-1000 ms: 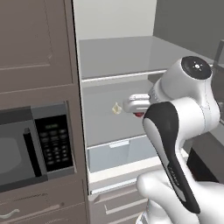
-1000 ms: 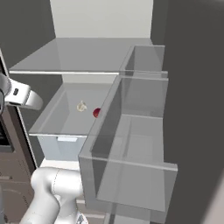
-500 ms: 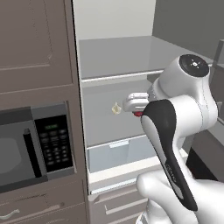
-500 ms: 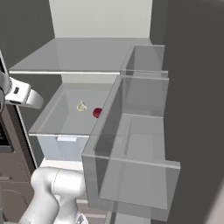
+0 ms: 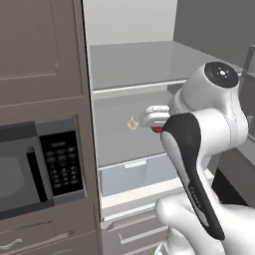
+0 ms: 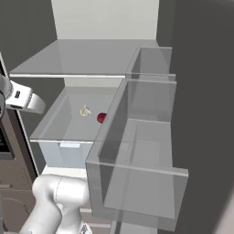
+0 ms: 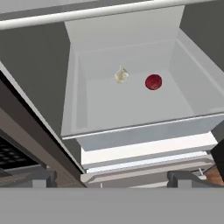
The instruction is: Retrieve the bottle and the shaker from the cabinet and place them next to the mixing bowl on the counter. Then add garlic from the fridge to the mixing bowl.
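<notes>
1. Over the last second we have pushed the gripper (image 5: 149, 117) a little deeper into the open fridge (image 5: 134, 64); in the left base view it has slid leftward toward the garlic (image 5: 132, 123), which has stayed where it was.
2. We take that to mean the reach for the garlic is under way and the grasp not yet begun.
3. The garlic lies on the floor of the fridge's middle shelf, toward the back wall, with a small red ball (image 7: 153, 82) just beside it, apart from it.
4. In the hand view the garlic (image 7: 121, 75) sits above centre, so we judge the hand looks down into the shelf from its front edge.
5. Our arm rises from the base, bends at the big white elbow and stretches roughly level into the fridge, right of the microwave (image 5: 35, 169).
6. The jaws stand spread as wide as they go and hold nothing.
</notes>
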